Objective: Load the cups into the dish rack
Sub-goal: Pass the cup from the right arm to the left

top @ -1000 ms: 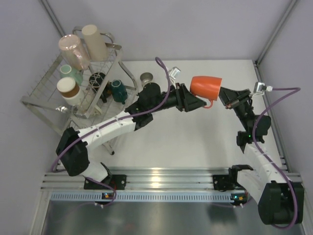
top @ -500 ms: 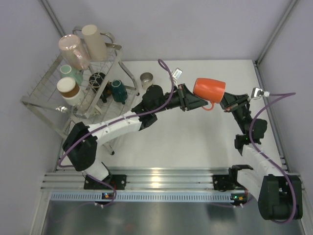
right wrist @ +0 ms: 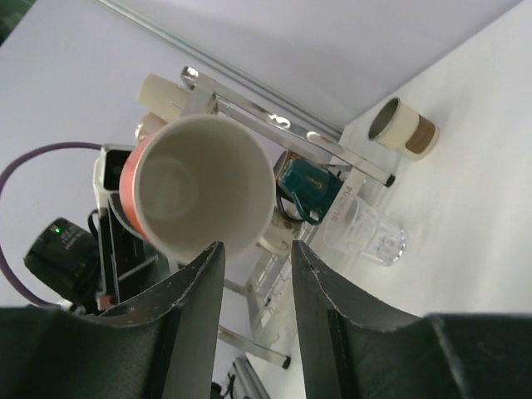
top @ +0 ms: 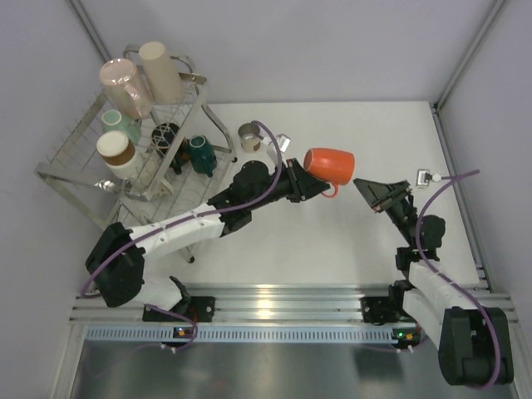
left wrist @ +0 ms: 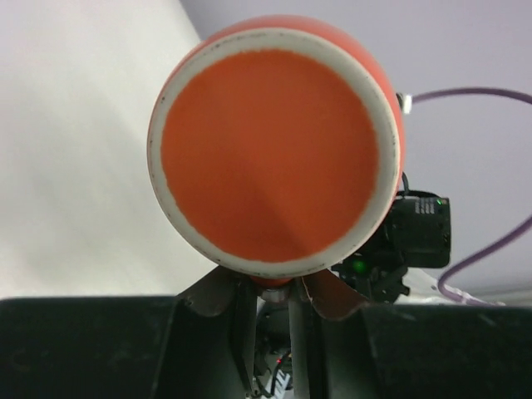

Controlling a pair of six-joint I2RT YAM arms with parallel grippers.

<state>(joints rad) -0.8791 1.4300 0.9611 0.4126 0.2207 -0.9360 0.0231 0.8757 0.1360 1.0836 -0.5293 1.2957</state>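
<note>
We've got the orange cup (top: 329, 161) sideways in mid-air, white inside. The wire dish rack (top: 75, 137), far left, holds an upside-down pink cup (top: 125, 86) and a beige cup (top: 160, 71), with a dark teal mug (top: 201, 154) at its right edge.

Soft, bright light from above leaves only faint shadows on the table (top: 349, 241) beneath both arms, and a streak of glare on the metal rail (top: 274, 293) at their bases. Just ahead of the left gripper (left wrist: 274, 287), the orange cup (left wrist: 274, 145) looks fairly sharp against a smeared background. The right gripper (right wrist: 256, 253) is dark and soft-edged close to its lens.
</note>
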